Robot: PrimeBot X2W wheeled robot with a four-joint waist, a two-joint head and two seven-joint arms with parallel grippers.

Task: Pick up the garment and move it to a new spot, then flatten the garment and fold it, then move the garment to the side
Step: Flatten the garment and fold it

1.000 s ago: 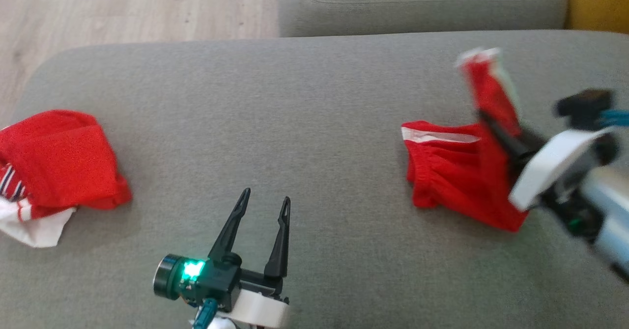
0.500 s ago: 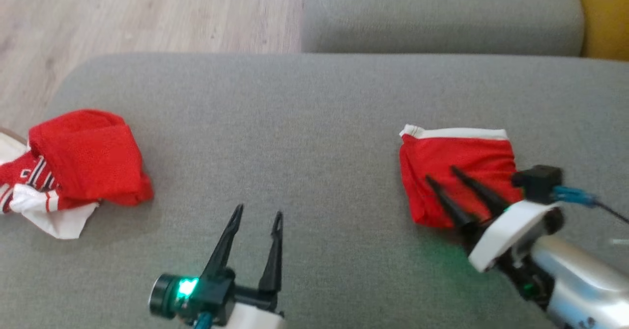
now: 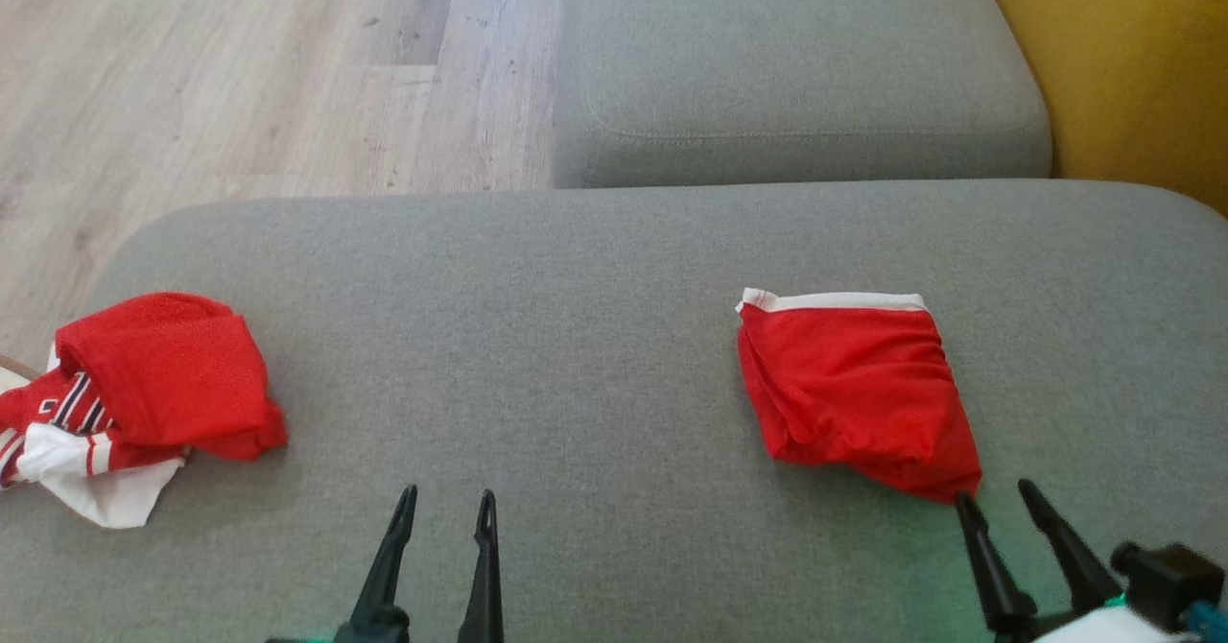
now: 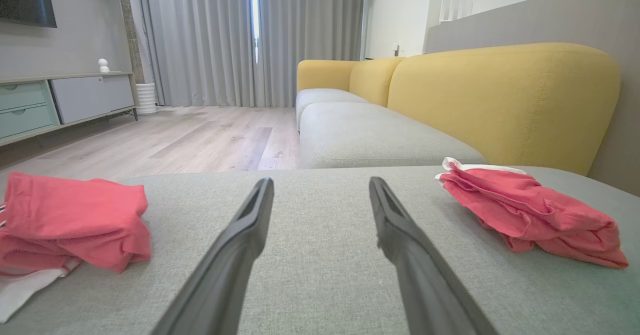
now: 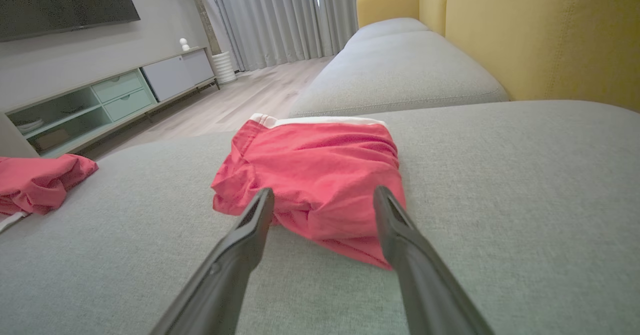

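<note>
left hand wide | right hand wide | garment beside it | clothes pile far left

Sofa seat, garment, clothes heap

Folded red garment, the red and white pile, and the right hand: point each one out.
Folded red garment (image 3: pixel 854 384), head view, middle of its top layer.
Red and white pile (image 3: pixel 163 374), head view, its red top piece.
Right hand (image 3: pixel 994 491), head view, midway between its fingertips.
</note>
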